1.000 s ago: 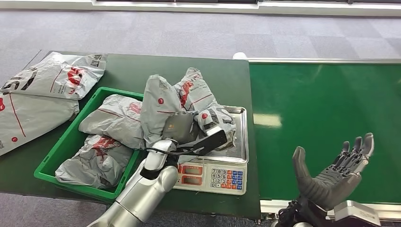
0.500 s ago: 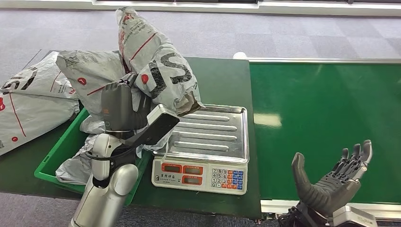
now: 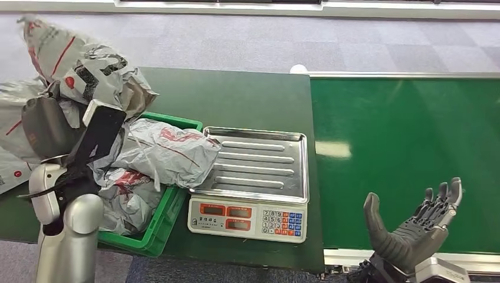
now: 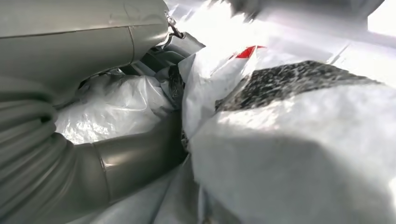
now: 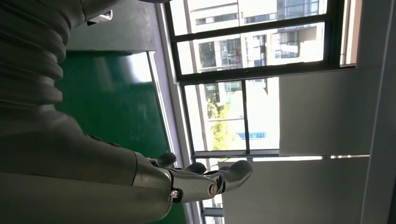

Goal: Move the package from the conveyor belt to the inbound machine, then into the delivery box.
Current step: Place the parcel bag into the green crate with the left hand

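Note:
My left hand (image 3: 50,125) grips two grey plastic mail packages (image 3: 88,71) with red and black print, held up in the air over the left end of the green delivery box (image 3: 158,221). The left wrist view shows the thumb (image 4: 135,158) pressed into the crumpled packages (image 4: 299,140). The weighing scale (image 3: 255,177), the inbound machine, has a bare steel tray. The green conveyor belt (image 3: 407,153) on the right carries nothing. My right hand (image 3: 413,227) hovers palm up over the belt's near edge, fingers (image 5: 210,179) apart and holding nothing.
Other grey packages (image 3: 168,154) fill the green box, one draped over its rim against the scale. More packages (image 3: 12,159) lie on the dark table at the far left. Grey carpet floor lies beyond the table.
My left hand has lifted two packages off the scale tray and swung them left, up over the box. The tray is now bare. My right hand has stayed almost still.

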{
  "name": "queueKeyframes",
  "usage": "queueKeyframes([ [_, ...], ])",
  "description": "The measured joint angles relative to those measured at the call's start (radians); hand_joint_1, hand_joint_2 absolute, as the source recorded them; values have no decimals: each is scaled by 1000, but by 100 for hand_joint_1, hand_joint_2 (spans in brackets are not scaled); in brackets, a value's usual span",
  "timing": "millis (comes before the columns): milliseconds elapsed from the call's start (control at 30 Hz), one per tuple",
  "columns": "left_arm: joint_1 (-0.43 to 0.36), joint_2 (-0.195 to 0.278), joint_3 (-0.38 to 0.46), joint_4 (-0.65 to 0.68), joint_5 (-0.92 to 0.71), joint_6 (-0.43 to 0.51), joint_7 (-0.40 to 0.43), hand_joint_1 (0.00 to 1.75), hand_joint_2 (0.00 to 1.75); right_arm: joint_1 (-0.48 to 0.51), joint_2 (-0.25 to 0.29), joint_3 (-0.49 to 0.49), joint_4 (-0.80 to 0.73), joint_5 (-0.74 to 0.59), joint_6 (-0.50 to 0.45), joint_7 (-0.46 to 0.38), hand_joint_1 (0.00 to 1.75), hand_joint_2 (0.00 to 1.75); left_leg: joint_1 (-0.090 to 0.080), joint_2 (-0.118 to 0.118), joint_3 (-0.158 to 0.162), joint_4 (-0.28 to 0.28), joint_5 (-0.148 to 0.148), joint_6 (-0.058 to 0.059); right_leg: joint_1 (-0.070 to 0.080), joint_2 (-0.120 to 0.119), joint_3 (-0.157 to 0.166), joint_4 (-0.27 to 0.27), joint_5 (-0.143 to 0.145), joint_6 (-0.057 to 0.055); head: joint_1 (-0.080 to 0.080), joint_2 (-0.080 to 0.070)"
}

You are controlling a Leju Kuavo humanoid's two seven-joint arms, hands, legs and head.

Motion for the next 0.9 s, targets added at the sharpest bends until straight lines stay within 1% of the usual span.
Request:
queueKeyframes([
  [67, 9, 16, 70, 84, 8, -72, 1, 163, 175, 2, -1, 0, 0, 6, 3, 14, 0, 175, 0, 0, 0, 0, 1, -1, 0, 0, 0, 0, 0, 0, 0, 0],
  [133, 20, 25, 118, 174, -4, -100, -4, 155, 175, 3, -2, 0, 0, 12, 8, 22, 0, 175, 0, 0, 0, 0, 1, -1, 0, 0, 0, 0, 1, -1, 0, 0],
  [267, 38, 30, 167, 313, -24, -114, -17, 173, 175, 7, -5, 0, 0, 17, 13, 28, 0, 175, 0, 0, -1, 0, 1, -1, -1, 0, 0, 0, 1, -1, 0, 0],
  [367, 47, 33, 178, 359, -5, -154, -29, 175, 175, 15, -9, 0, 0, 13, 13, 28, 0, 175, 0, -1, -1, 0, 0, 0, -1, 0, 0, 0, 1, -1, 0, 0],
  [433, 52, 35, 180, 375, 48, -215, -54, 175, 175, 17, -14, 0, 0, 6, 12, 27, 0, 175, -1, -1, -1, 0, 0, 0, -1, 0, 0, 0, 1, 0, 0, 0],
  [500, 60, 38, 180, 385, 147, -299, -98, 175, 175, 18, -21, 0, 1, -4, 8, 24, 0, 175, -1, -1, -1, 0, 0, 0, -1, 0, 0, 0, 0, 0, 0, 0],
  [533, 65, 40, 180, 390, 208, -341, -124, 169, 175, 18, -25, 0, 2, -10, 5, 21, 0, 175, -1, -1, -1, 0, 0, 0, -1, 0, 0, 0, 0, 0, 0, 0],
  [633, 78, 51, 180, 406, 356, -420, -190, 38, 175, 18, -38, 0, 7, -27, 2, 11, 0, 175, -1, -1, -1, 0, 0, 0, -1, -1, 0, 0, 0, 0, 0, 0],
  [667, 81, 55, 180, 410, 385, -428, -203, 0, 175, 18, -42, 0, 9, -30, 2, 8, 0, 175, -1, -1, -1, 0, 0, 0, -1, -1, 0, 0, 0, 0, 0, 0],
  [900, 98, 67, 176, 418, 442, -390, -216, 0, 175, 19, -56, 0, 15, -35, 1, 5, 0, 175, -1, -1, 0, 0, 0, 0, -1, -1, 1, 0, 0, 0, 0, 0],
])
